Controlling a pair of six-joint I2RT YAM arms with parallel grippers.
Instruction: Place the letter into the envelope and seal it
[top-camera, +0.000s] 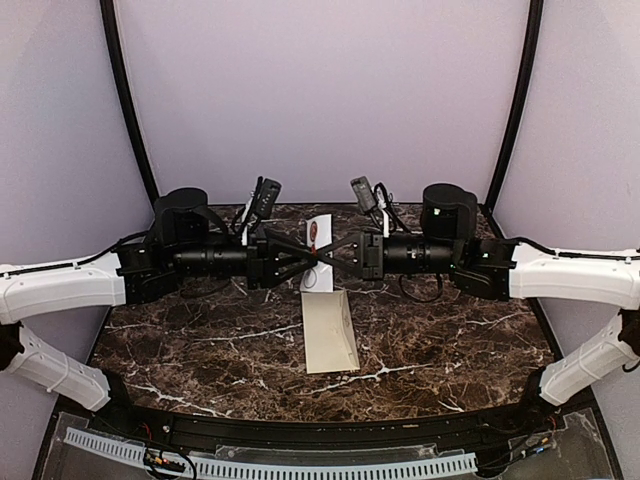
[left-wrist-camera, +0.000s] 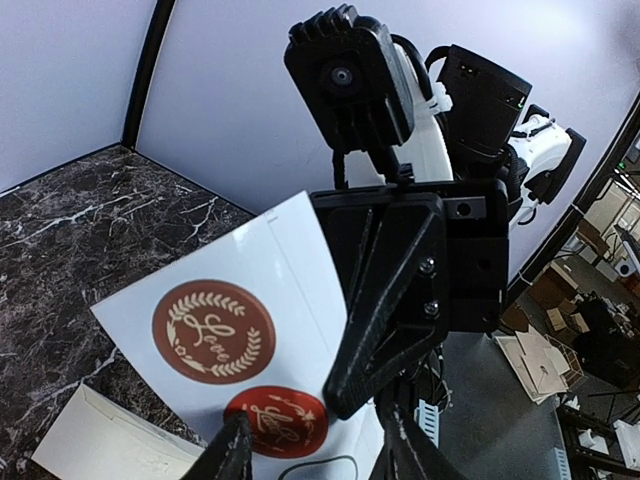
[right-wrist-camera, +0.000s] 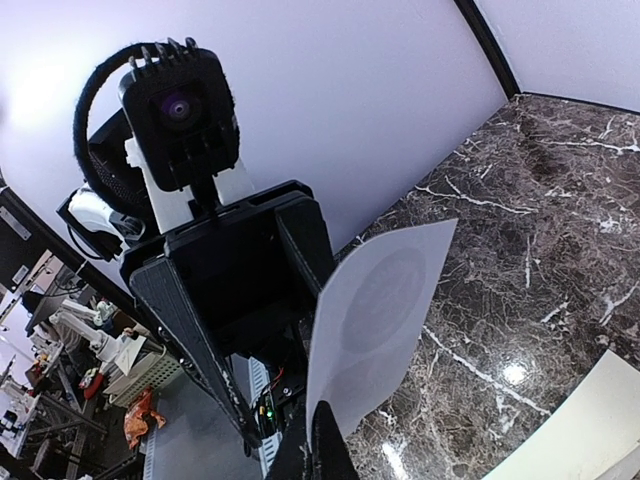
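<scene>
A white sticker sheet (top-camera: 318, 232) hangs in the air between both arms, above the table's far middle. It carries a brown round seal (left-wrist-camera: 212, 330) and a red one (left-wrist-camera: 280, 420) below it. My right gripper (right-wrist-camera: 318, 450) is shut on the sheet near its middle; the right wrist view shows the sheet's blank back (right-wrist-camera: 385, 300). My left gripper (left-wrist-camera: 320, 455) faces it with jaws apart, one fingertip (left-wrist-camera: 235, 445) in front of the red seal. The cream envelope (top-camera: 330, 330) lies flat on the marble below. The letter is out of view.
The dark marble table (top-camera: 180, 350) ends at a pale back wall with black frame posts (top-camera: 128, 110) on both sides. A white slotted cable strip (top-camera: 300, 467) runs along the near edge. Both wrist cameras stick up above the grippers.
</scene>
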